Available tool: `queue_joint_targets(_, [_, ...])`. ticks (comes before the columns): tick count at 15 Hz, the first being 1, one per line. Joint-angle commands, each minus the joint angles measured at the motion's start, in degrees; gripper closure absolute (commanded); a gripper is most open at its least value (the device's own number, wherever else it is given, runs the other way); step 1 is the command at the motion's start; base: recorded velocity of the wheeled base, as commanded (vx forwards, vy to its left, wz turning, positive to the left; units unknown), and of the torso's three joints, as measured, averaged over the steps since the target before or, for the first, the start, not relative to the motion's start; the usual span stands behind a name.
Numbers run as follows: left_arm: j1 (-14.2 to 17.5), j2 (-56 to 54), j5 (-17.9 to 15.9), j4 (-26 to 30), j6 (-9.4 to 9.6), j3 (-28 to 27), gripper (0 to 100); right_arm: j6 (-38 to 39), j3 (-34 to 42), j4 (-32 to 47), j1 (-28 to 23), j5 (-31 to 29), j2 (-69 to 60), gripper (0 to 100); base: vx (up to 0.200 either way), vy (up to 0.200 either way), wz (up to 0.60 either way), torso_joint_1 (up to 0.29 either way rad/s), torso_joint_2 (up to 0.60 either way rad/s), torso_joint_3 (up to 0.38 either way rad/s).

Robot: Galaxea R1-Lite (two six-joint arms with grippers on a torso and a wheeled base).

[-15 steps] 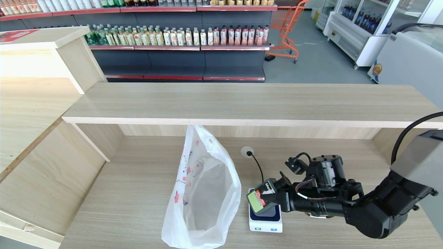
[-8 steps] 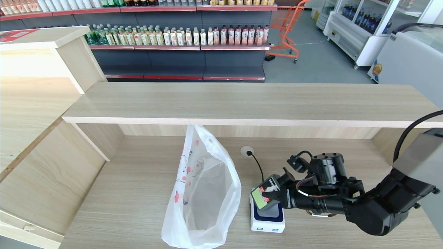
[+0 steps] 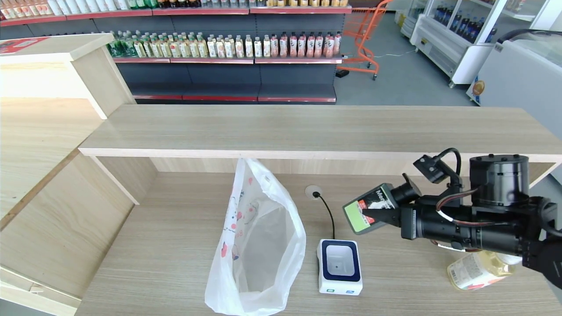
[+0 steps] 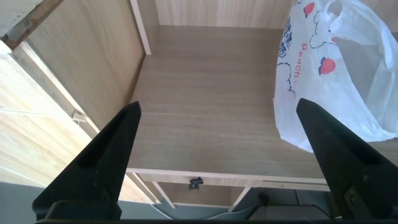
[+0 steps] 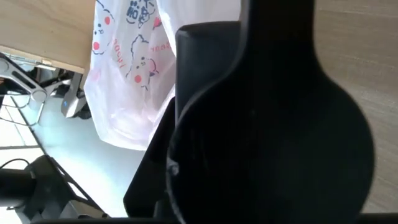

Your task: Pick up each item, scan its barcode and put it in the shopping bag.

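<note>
My right pincer (image 3: 381, 206) grips the dark flat bottle; bagging time, I think, so carry it over the shopping bag (image 3: 259, 245) ahead.

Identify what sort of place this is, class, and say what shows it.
Most likely a shop checkout: shelves of bottled drinks behind, a barcode scanner and a shopping bag on the wooden counter.

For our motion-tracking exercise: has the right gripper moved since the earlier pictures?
Yes. The right gripper, shut on the bottle, has gone from just over the scanner up and to the robot's right, away from it.
</note>
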Motion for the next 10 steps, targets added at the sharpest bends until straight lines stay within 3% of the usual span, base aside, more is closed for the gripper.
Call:
queue_joint_targets(1, [0.01,-0.02,0.04,0.0,0.02,0.0,0,-1.04,-0.18,3.75,-2.43,0.07,-8.09,100,0.0,0.0,0.0,0.0,0.0,0.0])
queue_joint_targets(7, [0.01,-0.02,-0.05,0.0,0.11,0.0,0,-1.13,0.78,11.48,-3.04,-0.02,-12.57,100,0.0,0.0,0.0,0.0,0.0,0.0])
queue_joint_targets(10, [0.1,-0.02,-0.05,0.0,1.69,0.0,0,-1.13,1.66,11.57,-3.04,-0.02,-12.92,100,-0.2,0.0,0.0,0.01,0.0,0.002])
